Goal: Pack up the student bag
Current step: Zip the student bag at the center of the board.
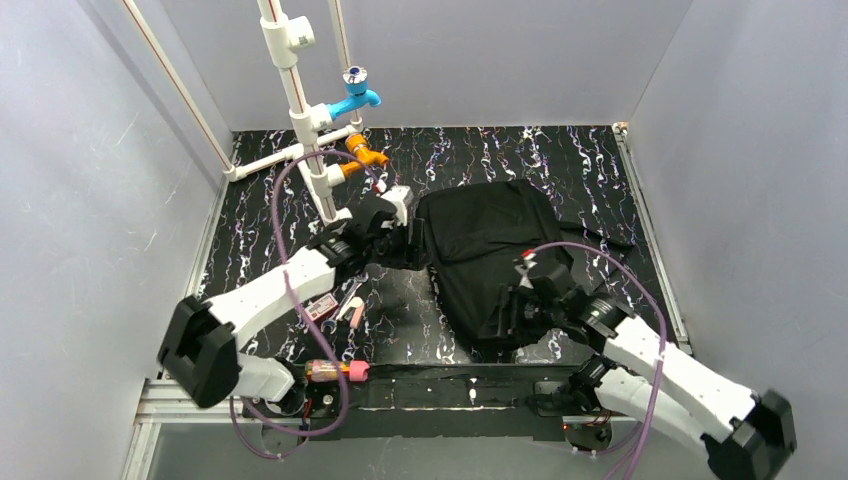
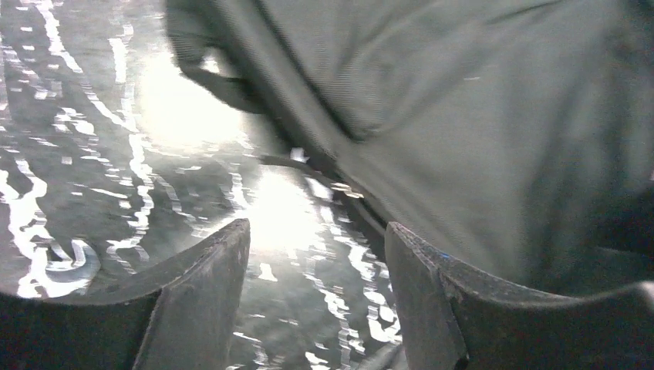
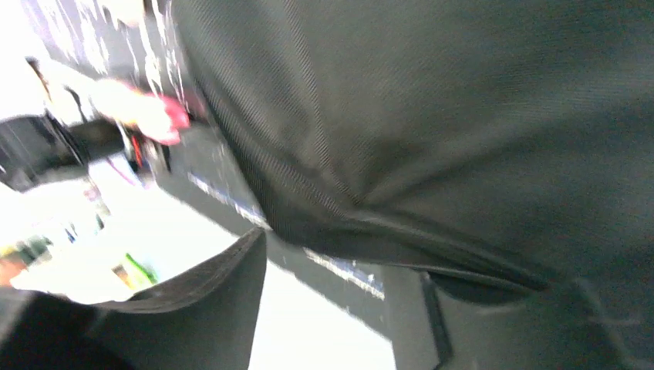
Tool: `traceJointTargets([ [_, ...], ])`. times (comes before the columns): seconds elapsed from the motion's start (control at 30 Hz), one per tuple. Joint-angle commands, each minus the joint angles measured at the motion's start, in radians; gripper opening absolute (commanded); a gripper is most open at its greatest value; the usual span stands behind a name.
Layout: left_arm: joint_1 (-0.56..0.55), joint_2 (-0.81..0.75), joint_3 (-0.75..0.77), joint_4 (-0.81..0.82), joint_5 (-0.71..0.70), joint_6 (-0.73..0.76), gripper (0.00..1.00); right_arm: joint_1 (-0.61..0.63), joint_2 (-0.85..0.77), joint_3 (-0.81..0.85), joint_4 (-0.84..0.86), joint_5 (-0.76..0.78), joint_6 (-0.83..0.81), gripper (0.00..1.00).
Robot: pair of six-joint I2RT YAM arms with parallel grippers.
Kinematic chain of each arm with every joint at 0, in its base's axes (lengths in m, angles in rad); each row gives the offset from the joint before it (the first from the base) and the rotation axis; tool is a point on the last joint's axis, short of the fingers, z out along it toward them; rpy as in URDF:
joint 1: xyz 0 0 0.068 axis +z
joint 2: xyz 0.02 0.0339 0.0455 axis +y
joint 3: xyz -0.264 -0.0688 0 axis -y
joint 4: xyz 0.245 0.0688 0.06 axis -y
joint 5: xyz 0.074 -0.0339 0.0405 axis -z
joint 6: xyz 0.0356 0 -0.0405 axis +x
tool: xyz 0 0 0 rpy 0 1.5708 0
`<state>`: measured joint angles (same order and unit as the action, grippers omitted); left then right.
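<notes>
Left gripper (image 2: pixel 316 254) stood parted and empty, the bag (image 2: pixel 493 116) just ahead. Right gripper (image 3: pixel 339 270) apparently parted too, bag fabric directly above.

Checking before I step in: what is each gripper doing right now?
Left gripper: open, nothing between its fingers.
Right gripper: open, beside the student bag.

Top view: even, diffuse overhead illumination; sharp focus; soft shadows beneath both arms. Left wrist view: strong specular glare on the glossy table (image 2: pixel 185 116); motion blur throughout; near fingers (image 2: pixel 208 301) dark, soft. Right wrist view: overexposed at lower left; pronounced blur; student bag (image 3: pixel 463 116) fabric weave partly resolved.
</notes>
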<state>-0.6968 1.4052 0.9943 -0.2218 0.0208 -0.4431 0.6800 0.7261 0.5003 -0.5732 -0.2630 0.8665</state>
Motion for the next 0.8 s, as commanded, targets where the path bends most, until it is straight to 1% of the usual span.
traceJointTargets([
  [0.0, -0.011, -0.172, -0.126, 0.050, 0.205, -0.196, 0.65, 0.202, 0.192, 0.229, -0.045, 0.098, -0.112, 0.71],
  [0.03, -0.030, -0.195, -0.141, 0.076, 0.219, -0.221, 0.65, 0.215, 0.229, 0.296, -0.120, 0.150, -0.157, 0.75],
  [0.1, -0.075, -0.219, -0.171, 0.097, 0.200, -0.245, 0.66, 0.216, 0.255, 0.408, -0.229, 0.276, -0.205, 0.84],
  [0.17, -0.138, -0.218, -0.168, 0.104, 0.152, -0.245, 0.66, 0.215, 0.252, 0.496, -0.289, 0.413, -0.225, 0.94],
  [0.2, -0.173, -0.212, -0.167, 0.104, 0.114, -0.251, 0.66, 0.214, 0.252, 0.534, -0.313, 0.474, -0.231, 0.98],
  [0.27, -0.245, -0.199, -0.172, 0.114, 0.030, -0.276, 0.65, 0.211, 0.261, 0.600, -0.348, 0.599, -0.241, 0.98],
  [0.37, -0.328, -0.206, -0.210, 0.111, -0.179, -0.367, 0.67, 0.177, 0.287, 0.653, -0.325, 0.731, -0.281, 0.98],
  [0.4, -0.341, -0.207, -0.226, 0.111, -0.222, -0.403, 0.70, 0.153, 0.299, 0.664, -0.299, 0.771, -0.299, 0.98],
  [0.43, -0.348, -0.203, -0.237, 0.115, -0.242, -0.440, 0.76, 0.116, 0.313, 0.667, -0.271, 0.798, -0.320, 0.98],
  [0.47, -0.352, -0.189, -0.245, 0.129, -0.246, -0.458, 0.81, 0.059, 0.328, 0.664, -0.235, 0.791, -0.349, 0.98],
  [0.5, -0.352, -0.167, -0.250, 0.139, -0.242, -0.487, 0.85, -0.013, 0.346, 0.659, -0.198, 0.748, -0.376, 0.98],
  [0.57, -0.353, -0.114, -0.253, 0.182, -0.214, -0.499, 0.86, -0.160, 0.393, 0.635, -0.145, 0.641, -0.402, 0.98],
  [0.63, -0.353, -0.051, -0.252, 0.261, -0.171, -0.515, 0.84, -0.289, 0.445, 0.612, -0.154, 0.554, -0.391, 0.98],
  [0.67, -0.352, -0.018, -0.238, 0.273, -0.156, -0.517, 0.81, -0.336, 0.461, 0.591, -0.162, 0.516, -0.377, 0.96],
  [0.73, -0.352, 0.043, -0.202, 0.276, -0.136, -0.487, 0.60, -0.391, 0.454, 0.508, -0.142, 0.377, -0.339, 0.90],
  [0.77, -0.352, 0.060, -0.206, 0.276, -0.140, -0.479, 0.49, -0.396, 0.418, 0.453, -0.129, 0.323, -0.322, 0.83],
])
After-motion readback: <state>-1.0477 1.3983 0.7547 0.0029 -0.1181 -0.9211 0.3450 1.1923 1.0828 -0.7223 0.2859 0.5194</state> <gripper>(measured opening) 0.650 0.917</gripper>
